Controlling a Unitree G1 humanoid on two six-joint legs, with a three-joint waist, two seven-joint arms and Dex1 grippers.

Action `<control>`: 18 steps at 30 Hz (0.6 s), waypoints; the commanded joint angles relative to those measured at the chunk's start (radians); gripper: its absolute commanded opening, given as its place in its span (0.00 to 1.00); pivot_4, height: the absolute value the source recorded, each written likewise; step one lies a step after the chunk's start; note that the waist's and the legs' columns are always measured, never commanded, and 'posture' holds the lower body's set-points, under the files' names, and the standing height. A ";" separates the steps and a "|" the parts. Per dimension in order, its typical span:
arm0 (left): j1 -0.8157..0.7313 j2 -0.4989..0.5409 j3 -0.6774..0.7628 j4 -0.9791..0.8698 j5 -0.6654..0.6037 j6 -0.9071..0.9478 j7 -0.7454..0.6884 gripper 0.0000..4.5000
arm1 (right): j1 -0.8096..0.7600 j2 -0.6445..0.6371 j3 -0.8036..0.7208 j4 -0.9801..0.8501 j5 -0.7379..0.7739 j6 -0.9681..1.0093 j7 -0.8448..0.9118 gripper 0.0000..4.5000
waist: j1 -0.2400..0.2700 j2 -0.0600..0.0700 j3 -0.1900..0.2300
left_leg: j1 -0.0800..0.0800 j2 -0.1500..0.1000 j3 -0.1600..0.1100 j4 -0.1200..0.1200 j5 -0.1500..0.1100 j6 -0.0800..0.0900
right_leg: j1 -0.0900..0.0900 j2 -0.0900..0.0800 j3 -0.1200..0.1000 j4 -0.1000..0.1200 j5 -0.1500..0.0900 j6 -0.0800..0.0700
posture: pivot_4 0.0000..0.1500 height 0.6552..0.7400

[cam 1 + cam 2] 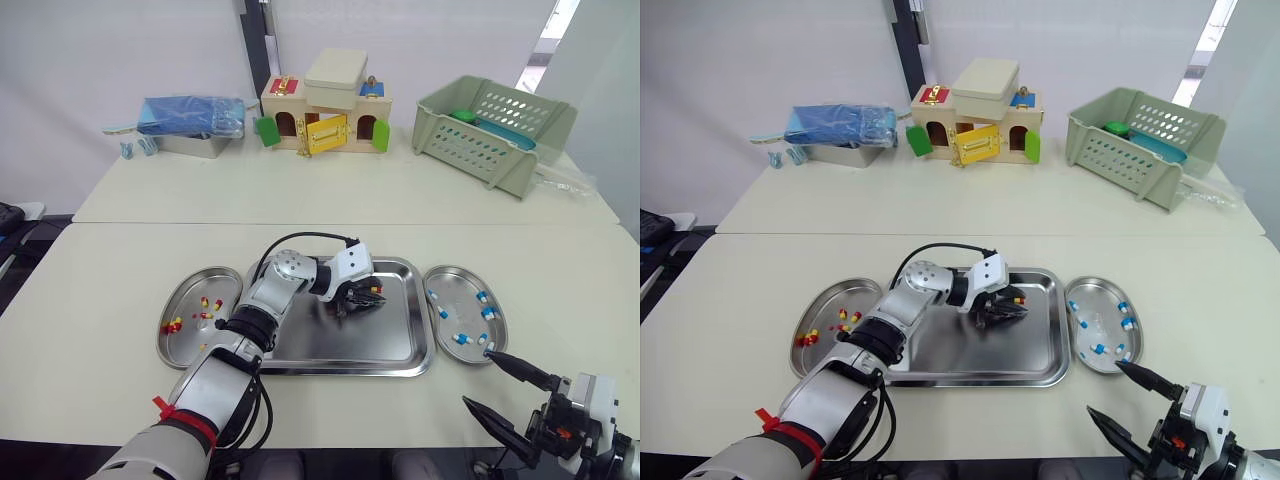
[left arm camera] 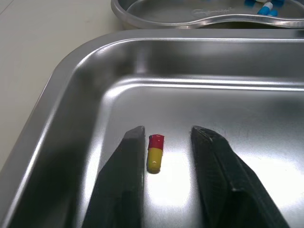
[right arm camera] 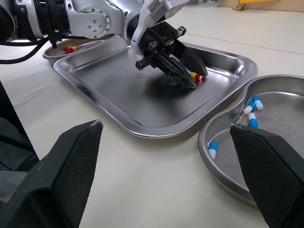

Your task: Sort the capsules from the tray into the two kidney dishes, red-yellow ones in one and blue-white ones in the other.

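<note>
A single red-yellow capsule lies on the steel tray, near its far right corner. My left gripper is down over it, open, one finger on each side of the capsule without touching. The left kidney dish holds several red-yellow capsules. The right kidney dish holds several blue-white capsules. My right gripper hovers open above the table's near right edge, in front of the right dish, holding nothing.
On the far table stand a blue-wrapped metal box, a wooden toy house and a green plastic basket. A black cable loops over the left arm above the tray.
</note>
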 commanded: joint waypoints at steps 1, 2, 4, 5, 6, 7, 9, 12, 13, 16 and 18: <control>0.000 0.007 -0.017 -0.010 0.022 0.016 0.004 0.06 | -0.003 -0.010 0.005 -0.023 0.008 -0.019 0.000 1.00 | 0.000 0.000 0.000 | 0.000 0.000 0.000 0.000 0.000 0.000 | 0.000 0.000 0.000 0.000 0.000 0.000 | 1.00 1.00; 0.002 0.007 -0.017 -0.013 0.024 0.018 0.004 0.00 | -0.004 -0.012 0.006 -0.021 0.008 -0.020 0.000 1.00 | 0.000 0.000 0.000 | 0.000 0.000 0.000 0.000 0.000 0.000 | 0.000 0.000 0.000 0.000 0.000 0.000 | 1.00 1.00; 0.006 0.008 -0.018 -0.020 0.024 0.023 0.004 0.00 | -0.006 -0.014 0.008 -0.016 0.008 -0.023 0.002 1.00 | 0.000 0.000 0.000 | 0.000 0.000 0.000 0.000 0.000 0.000 | 0.000 0.000 0.000 0.000 0.000 0.000 | 1.00 1.00; 0.009 0.008 -0.017 -0.026 0.022 0.025 0.000 0.00 | -0.007 -0.015 0.009 -0.014 0.008 -0.024 0.002 1.00 | 0.000 0.000 0.000 | 0.000 0.000 0.000 0.000 0.000 0.000 | 0.000 0.000 0.000 0.000 0.000 0.000 | 1.00 1.00; 0.011 0.009 -0.017 -0.030 0.021 0.026 -0.003 0.00 | -0.008 -0.016 0.009 -0.013 0.008 -0.025 0.002 1.00 | 0.000 0.000 0.000 | 0.000 0.000 0.000 0.000 0.000 0.000 | 0.000 0.000 0.000 0.000 0.000 0.000 | 1.00 1.00; 0.017 0.009 -0.015 -0.039 0.014 0.027 -0.010 0.00 | -0.009 -0.017 0.009 -0.012 0.009 -0.026 0.003 1.00 | 0.000 0.000 0.000 | 0.000 0.000 0.000 0.000 0.000 0.000 | 0.000 0.000 0.000 0.000 0.000 0.000 | 1.00 1.00; 0.024 0.010 -0.009 -0.062 0.002 0.030 -0.020 0.00 | -0.011 -0.019 0.010 -0.009 0.010 -0.029 0.008 1.00 | 0.000 0.000 0.000 | 0.000 0.000 0.000 0.000 0.000 0.000 | 0.000 0.000 0.000 0.000 0.000 0.000 | 1.00 1.00; 0.037 0.021 0.011 -0.148 -0.034 0.084 -0.042 0.00 | -0.014 -0.031 0.014 -0.007 0.014 -0.035 0.029 1.00 | 0.000 0.000 0.000 | 0.000 0.000 0.000 0.000 0.000 0.000 | 0.000 0.000 0.000 0.000 0.000 0.000 | 1.00 1.00; 0.046 0.031 0.021 -0.194 -0.049 0.115 -0.048 0.00 | -0.016 -0.040 0.017 -0.008 0.016 -0.037 0.041 1.00 | 0.000 0.000 0.000 | 0.000 0.000 0.000 0.000 0.000 0.000 | 0.000 0.000 0.000 0.000 0.000 0.000 | 1.00 1.00; 0.108 0.088 0.068 -0.401 -0.137 0.277 -0.084 0.00 | -0.031 -0.077 0.033 -0.014 0.026 -0.034 0.088 1.00 | -0.004 0.000 0.000 | 0.000 0.000 0.000 0.000 0.001 -0.001 | 0.000 0.000 0.000 0.000 0.000 0.000 | 1.00 1.00; 0.158 0.140 0.101 -0.530 -0.187 0.387 -0.085 0.00 | -0.046 -0.107 0.045 -0.013 0.033 -0.030 0.121 1.00 | -0.006 0.001 -0.001 | 0.000 0.001 0.000 0.000 0.001 -0.003 | 0.000 0.000 0.000 0.000 0.000 0.000 | 1.00 1.00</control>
